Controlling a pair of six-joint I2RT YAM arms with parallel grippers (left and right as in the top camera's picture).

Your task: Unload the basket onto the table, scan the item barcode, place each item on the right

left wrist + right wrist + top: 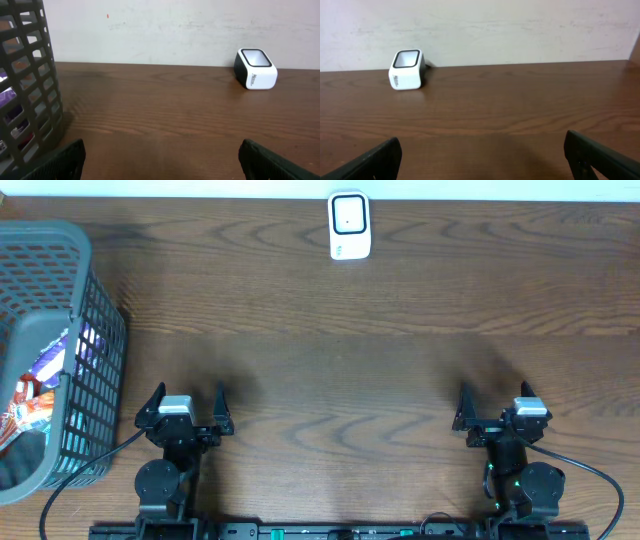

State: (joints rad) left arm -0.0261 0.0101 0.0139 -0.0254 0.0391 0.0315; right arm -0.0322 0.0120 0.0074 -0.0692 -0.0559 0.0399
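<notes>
Tools: left tool (pixel 188 402), right tool (pixel 495 405) — wide open, empty.
Risk: reaching packets (pixel 25 395) could snag or tip the basket (pixel 100 390).

Left end effector (pixel 190 402) jaws spread wide, nothing held. Right end effector (pixel 495 405) same, wide and empty. Both arms folded low behind their end effectors, well apart.
</notes>
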